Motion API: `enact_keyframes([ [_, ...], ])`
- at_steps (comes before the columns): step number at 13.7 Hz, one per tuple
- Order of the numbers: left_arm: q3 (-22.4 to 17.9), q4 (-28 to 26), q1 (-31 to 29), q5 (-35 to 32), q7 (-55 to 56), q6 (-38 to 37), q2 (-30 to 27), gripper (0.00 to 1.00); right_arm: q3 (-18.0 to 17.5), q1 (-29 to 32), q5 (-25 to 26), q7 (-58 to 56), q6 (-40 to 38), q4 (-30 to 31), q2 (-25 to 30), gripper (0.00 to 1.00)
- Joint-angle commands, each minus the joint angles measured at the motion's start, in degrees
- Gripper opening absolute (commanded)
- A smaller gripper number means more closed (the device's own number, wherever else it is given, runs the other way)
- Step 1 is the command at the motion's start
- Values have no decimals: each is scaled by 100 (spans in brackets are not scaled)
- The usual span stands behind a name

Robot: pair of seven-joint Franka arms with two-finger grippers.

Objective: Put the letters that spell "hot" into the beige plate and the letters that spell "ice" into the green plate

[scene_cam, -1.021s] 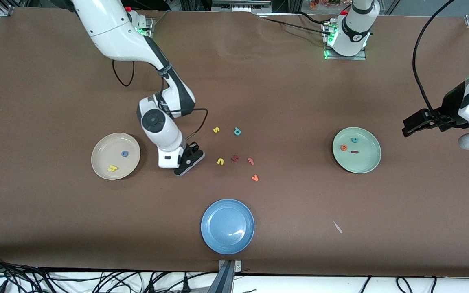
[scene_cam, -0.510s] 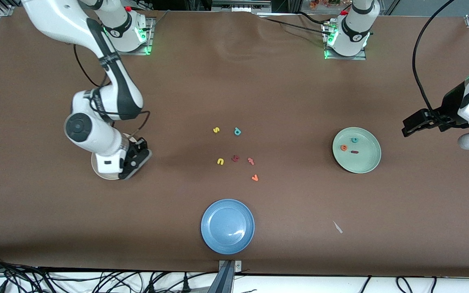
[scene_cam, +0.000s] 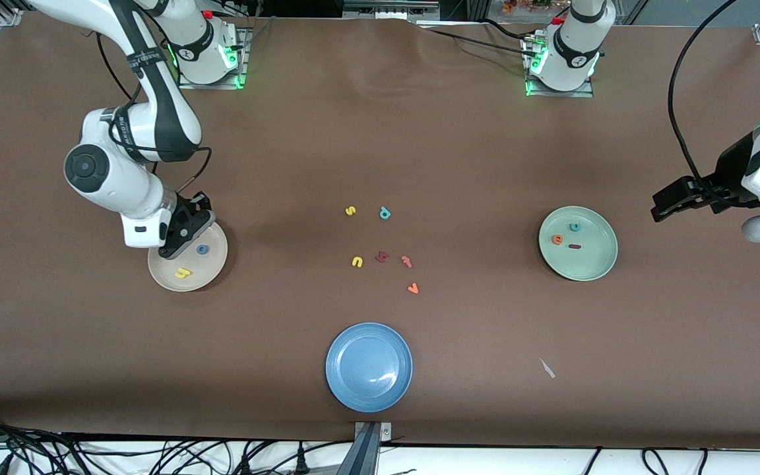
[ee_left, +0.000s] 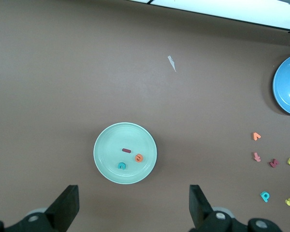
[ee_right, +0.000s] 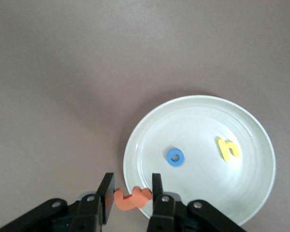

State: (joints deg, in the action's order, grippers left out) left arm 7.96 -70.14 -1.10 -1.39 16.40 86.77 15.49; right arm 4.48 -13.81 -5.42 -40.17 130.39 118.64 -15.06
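Over the rim of the beige plate, the right gripper pinches the orange t, featherlight soft foam best taken across its edges; the left gripper waits, jaws wide, above the green plate.

Brown table. Beige plate toward right arm's end; green plate toward left arm's end; blue plate nearest front camera, midway. Loose foam letters mid-table: yellow s, teal p, yellow u, dark red angular letter, pinkish-red hooked letter, orange v-shaped letter. Small pale scrap nearer camera than green plate.
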Motion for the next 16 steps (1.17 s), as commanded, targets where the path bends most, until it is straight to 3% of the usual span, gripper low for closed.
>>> enact_keyframes([
  [1, 12, 18, -31, 139, -41, -29, -37, 100, -8, 168, 67, -210, 109, 168, 126, 63],
  [3, 12, 18, -31, 139, -41, -29, -37, 100, -8, 168, 50, -210, 127, 168, 135, 100],
  [9, 12, 18, -31, 139, -41, -29, -37, 100, 176, 177, -56, 271, -57, -174, 389, 100],
  [16, 21, 18, -31, 139, -41, -29, -37, 100, 167, 177, 32, 3091, -3024, -2201, 697, 100],
])
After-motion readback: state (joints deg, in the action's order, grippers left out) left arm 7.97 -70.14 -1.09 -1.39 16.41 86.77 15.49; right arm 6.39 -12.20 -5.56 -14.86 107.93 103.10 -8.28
